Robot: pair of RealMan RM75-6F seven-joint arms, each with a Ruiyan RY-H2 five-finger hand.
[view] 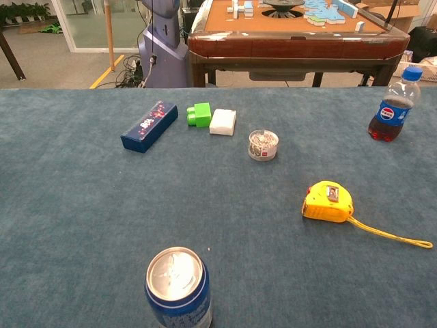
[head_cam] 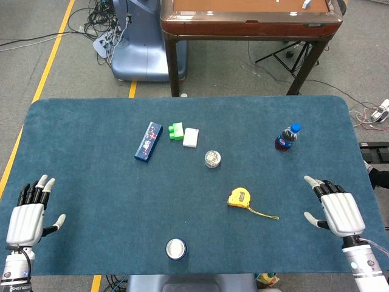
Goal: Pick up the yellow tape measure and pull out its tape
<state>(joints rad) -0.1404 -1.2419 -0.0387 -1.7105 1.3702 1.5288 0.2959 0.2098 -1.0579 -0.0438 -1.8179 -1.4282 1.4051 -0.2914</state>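
Yellow tape measure [view: 328, 202] lies untouched on the blue table [head_cam: 91, 182]. Left hand [head_cam: 27, 214] and right hand [head_cam: 337, 210] rest released, fingers spread. Judged pre-grasp: reaching comes next.

The table [view: 82, 205] wears matt blue cloth, felt-like and slightly mottled. The tape measure [view: 328, 202] is glossy yellow plastic. The near can [view: 177, 287] has a shiny metal top. The bottle [view: 392, 106] at the far right is clear plastic. Both hands [head_cam: 27, 216] [head_cam: 338, 210] look like smooth white and black plastic.
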